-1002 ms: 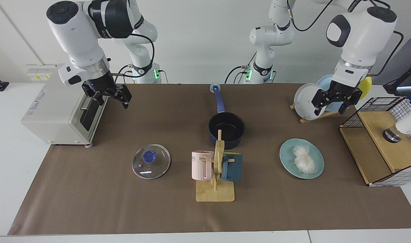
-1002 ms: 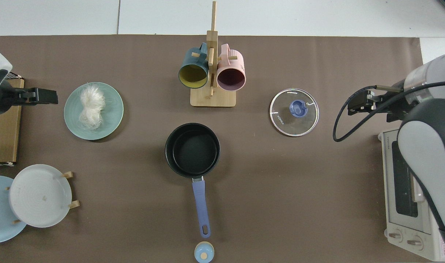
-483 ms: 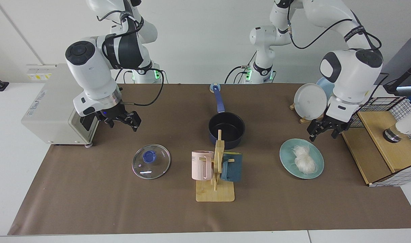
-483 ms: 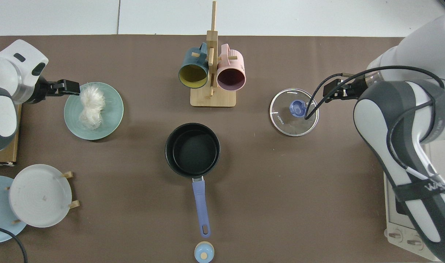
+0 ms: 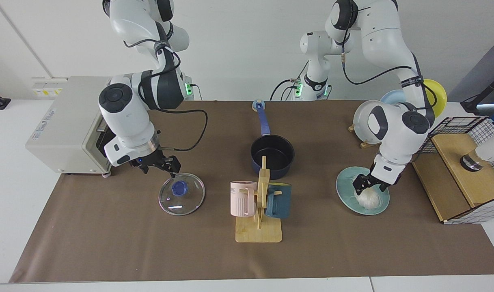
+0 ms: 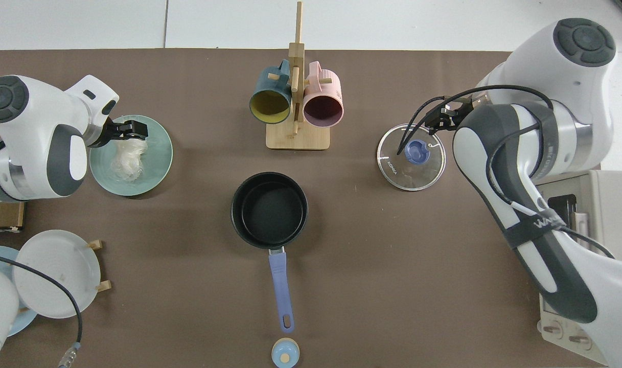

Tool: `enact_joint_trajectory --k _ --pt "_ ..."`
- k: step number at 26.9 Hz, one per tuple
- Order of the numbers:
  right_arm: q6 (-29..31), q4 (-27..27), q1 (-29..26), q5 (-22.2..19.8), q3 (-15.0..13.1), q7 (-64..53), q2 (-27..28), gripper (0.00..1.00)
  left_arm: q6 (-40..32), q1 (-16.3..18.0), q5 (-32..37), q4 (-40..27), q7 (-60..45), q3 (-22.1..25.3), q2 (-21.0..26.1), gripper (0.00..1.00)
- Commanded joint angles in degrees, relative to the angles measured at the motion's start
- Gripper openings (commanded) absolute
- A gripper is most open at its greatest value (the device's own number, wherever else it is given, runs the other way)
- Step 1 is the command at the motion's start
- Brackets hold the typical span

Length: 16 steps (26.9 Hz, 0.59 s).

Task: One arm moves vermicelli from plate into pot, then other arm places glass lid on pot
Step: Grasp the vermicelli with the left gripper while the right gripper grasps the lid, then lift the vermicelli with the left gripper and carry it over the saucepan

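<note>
Left gripper (image 5: 369, 185): lower right of the facing view, a little above the vermicelli (image 5: 368, 197) at its far end; the fingers look spread over the clump, nothing lifted. In the top view it sits at upper left (image 6: 129, 130).
Right gripper (image 5: 159, 165): left of centre in the facing view, just above the far rim of the glass lid (image 5: 182, 199), fingers released and empty. The top view hides most of it behind the arm and a cable.
Vermicelli: lying on the plate (image 5: 346, 194), on the bench (image 5: 108, 243).
Plate: teal, lower right in the facing view, left in the top view (image 6: 157, 168).
Pot (image 5: 272, 156): centre of both views, standing open, black inside bare; the top view (image 6: 269, 209) shows its whole floor.
Glass lid: flat on the bench, well apart from the pot; blue knob plain in the top view (image 6: 411, 157).
Mug stand (image 5: 259, 211): in front of the pot in the facing view, covering part of its near wall; the top view shows them apart.
</note>
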Motion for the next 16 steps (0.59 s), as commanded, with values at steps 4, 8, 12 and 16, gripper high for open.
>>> enact_joint_trajectory --k 4,8,12,16 --pt "4.5 2.1 0.6 -1.0 0.3 1.4 5.6 1.00 5.2 -0.6 1.0 -2.0 -1.6 0.5 1.6 1.00" --pt "5.8 2.1 1.1 -1.5 0.3 2.1 6.8 1.00 5.0 -0.6 0.9 -4.4 -1.8 0.5 1.2 1.00" --pt "7.5 1.8 0.8 -2.2 0.4 2.2 8.4 1.00 5.1 -0.6 0.9 -4.6 -2.9 0.5 1.1 1.00" --pt "9.1 1.5 1.0 -2.2 0.4 3.1 9.0 1.00 5.1 -0.7 1.0 -4.5 -2.7 0.5 1.2 0.93"
